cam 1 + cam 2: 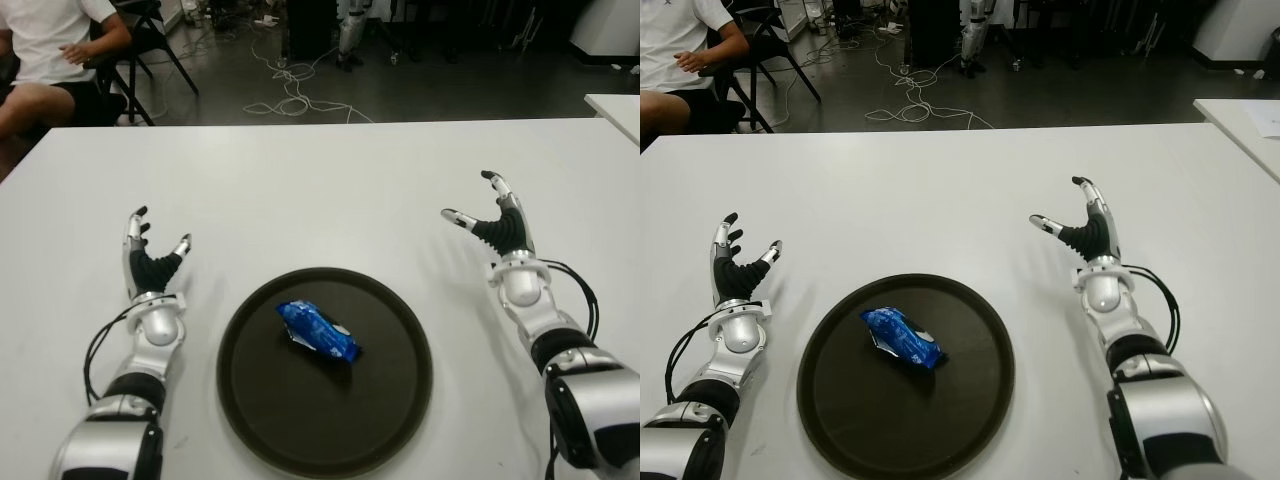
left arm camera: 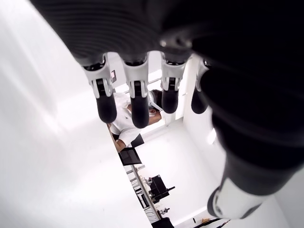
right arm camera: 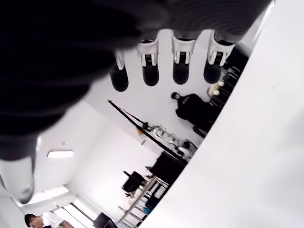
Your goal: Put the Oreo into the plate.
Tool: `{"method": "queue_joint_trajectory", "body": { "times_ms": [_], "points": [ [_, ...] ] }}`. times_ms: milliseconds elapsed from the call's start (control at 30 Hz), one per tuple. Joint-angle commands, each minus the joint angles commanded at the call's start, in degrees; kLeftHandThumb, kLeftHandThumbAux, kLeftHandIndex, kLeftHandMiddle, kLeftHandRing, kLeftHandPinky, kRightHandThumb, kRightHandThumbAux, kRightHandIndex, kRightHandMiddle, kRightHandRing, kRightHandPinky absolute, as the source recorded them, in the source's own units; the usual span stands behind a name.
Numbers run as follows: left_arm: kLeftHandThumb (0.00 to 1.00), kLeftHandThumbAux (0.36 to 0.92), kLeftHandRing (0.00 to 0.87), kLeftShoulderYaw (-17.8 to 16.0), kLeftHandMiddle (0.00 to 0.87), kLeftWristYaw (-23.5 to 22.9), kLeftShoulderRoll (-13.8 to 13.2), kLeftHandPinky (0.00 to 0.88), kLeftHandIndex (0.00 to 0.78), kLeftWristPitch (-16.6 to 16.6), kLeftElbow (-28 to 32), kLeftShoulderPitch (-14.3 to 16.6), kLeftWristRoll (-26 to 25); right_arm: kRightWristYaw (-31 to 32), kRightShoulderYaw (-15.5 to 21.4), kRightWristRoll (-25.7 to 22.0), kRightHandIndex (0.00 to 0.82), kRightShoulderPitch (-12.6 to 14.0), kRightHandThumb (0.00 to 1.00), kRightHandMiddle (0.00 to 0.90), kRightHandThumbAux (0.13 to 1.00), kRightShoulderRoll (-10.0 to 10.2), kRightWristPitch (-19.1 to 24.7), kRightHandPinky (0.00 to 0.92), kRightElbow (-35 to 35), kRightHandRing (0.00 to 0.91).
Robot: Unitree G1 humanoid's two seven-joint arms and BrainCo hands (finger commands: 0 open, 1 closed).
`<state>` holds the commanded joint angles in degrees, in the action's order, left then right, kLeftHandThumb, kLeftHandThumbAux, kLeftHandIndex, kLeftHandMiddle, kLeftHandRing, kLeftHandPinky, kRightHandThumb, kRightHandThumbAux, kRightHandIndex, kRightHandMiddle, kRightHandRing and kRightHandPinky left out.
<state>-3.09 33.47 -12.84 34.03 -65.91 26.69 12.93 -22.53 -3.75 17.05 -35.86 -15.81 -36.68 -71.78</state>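
Observation:
A blue Oreo packet (image 1: 318,331) lies inside the round dark plate (image 1: 270,415), a little above its middle, on the white table (image 1: 320,190). My left hand (image 1: 150,245) shows to the left of the plate with its fingers spread and nothing in them. To the right of the plate my right hand (image 1: 488,215) is raised, also spread and empty. Both wrist views show straight fingers (image 2: 135,97) with nothing between them.
A person in a white shirt (image 1: 45,45) sits on a chair beyond the table's far left corner. Cables (image 1: 290,95) lie on the dark floor behind the table. Another white table edge (image 1: 615,105) shows at the far right.

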Motion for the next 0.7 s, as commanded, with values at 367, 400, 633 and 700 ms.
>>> {"method": "queue_joint_trajectory", "body": {
  "times_ms": [367,400,633,700],
  "points": [
    [0.188,0.774,0.104,0.4,0.097,0.2,-0.4,0.122,0.098,-0.5,0.0,0.0,0.6,-1.3,0.6,-0.3,0.003,0.5,0.000,0.000,0.542,0.8,-1.8,0.000,0.1,0.000],
    [0.192,0.773,0.105,0.4,0.098,0.2,-0.3,0.125,0.098,-0.5,0.0,0.0,0.5,-1.5,0.6,-0.2,0.002,0.5,0.000,0.000,0.533,0.9,-1.8,0.000,0.1,0.000],
    [0.205,0.779,0.100,0.1,0.088,-0.3,-0.3,0.124,0.094,-0.2,0.1,0.0,0.1,-2.2,0.7,-0.2,0.006,0.4,0.000,0.000,0.537,1.1,-1.8,0.000,0.0,0.000],
    [0.214,0.785,0.093,0.0,0.086,-0.5,-0.3,0.111,0.096,-0.1,0.1,0.0,-0.1,-2.3,0.7,-0.1,0.016,0.4,0.000,0.000,0.554,1.1,-1.8,0.000,0.0,0.000]
  ]
}}
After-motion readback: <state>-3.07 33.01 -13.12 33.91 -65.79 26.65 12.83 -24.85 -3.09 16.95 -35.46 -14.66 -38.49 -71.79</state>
